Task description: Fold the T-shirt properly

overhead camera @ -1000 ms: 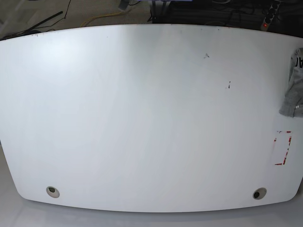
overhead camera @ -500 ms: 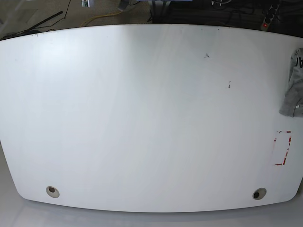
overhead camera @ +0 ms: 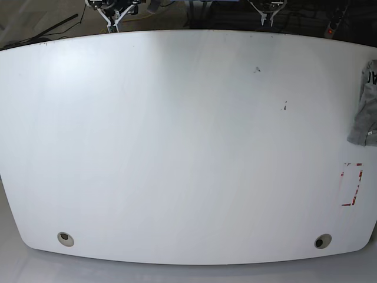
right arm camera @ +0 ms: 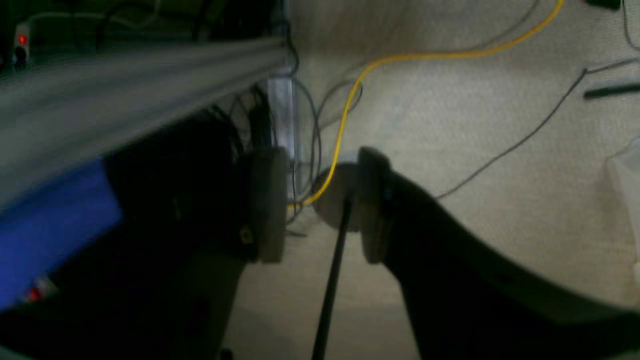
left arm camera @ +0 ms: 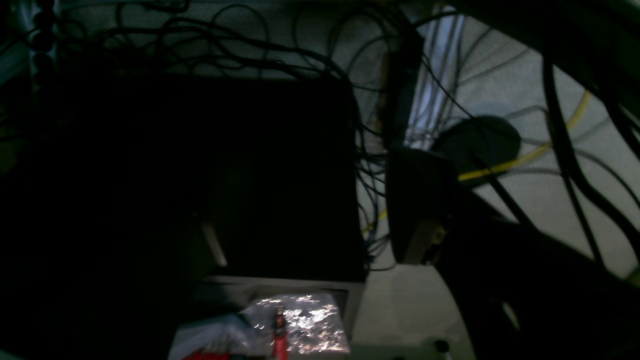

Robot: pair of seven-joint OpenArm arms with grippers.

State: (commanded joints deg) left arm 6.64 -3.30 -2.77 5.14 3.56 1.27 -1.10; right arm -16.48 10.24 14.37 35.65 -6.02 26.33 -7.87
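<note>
Only a strip of the heather-grey T-shirt (overhead camera: 366,109) shows, lying crumpled at the table's right edge with a bit of black lettering on it. Both grippers hang beyond the far edge of the white table (overhead camera: 177,147), far from the shirt. In the base view my right gripper (overhead camera: 115,13) is at the top left and my left gripper (overhead camera: 266,13) at the top right. My right gripper (right arm camera: 320,210) is open over the floor with nothing in it. My left gripper (left arm camera: 315,235) is in deep shadow, its fingers spread wide and empty.
A red-and-white taped rectangle (overhead camera: 351,184) marks the table near the right front. Two cable holes (overhead camera: 66,239) (overhead camera: 322,241) sit near the front edge. A yellow cable (right arm camera: 425,54) and black cables lie on the floor behind the table.
Both grippers have come into the top edge of the base view, where none showed a second ago. The T-shirt has not moved.
</note>
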